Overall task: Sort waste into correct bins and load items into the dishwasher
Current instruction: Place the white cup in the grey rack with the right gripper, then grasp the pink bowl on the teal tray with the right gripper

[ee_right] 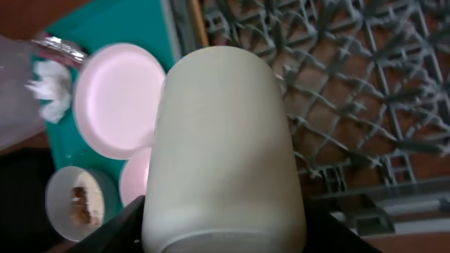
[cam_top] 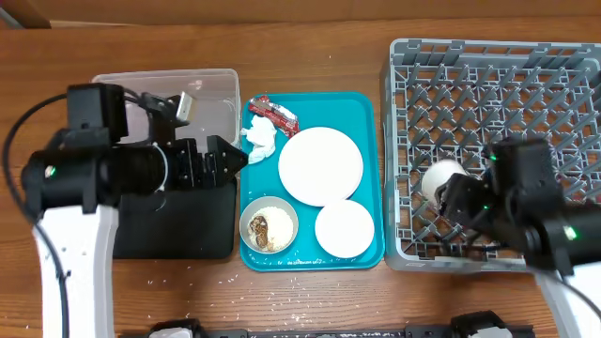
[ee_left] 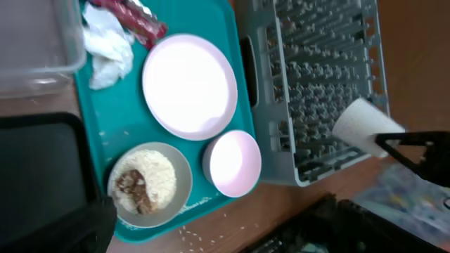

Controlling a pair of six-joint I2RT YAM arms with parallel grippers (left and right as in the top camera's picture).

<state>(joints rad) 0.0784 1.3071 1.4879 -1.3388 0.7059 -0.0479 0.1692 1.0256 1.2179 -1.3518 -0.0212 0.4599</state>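
My right gripper is shut on the small white cup, which it holds on its side over the front left part of the grey dish rack. The cup fills the middle of the right wrist view. My left gripper is open and empty, hovering at the left edge of the teal tray. On that tray lie the red-and-silver wrapper, the white tissue, the large plate, the pink bowl, and the grey-white bowl with rice and brown scraps.
The clear tub stands at the back left and the black tray in front of it, both partly under my left arm. Loose rice grains lie on the wooden table in front of the teal tray.
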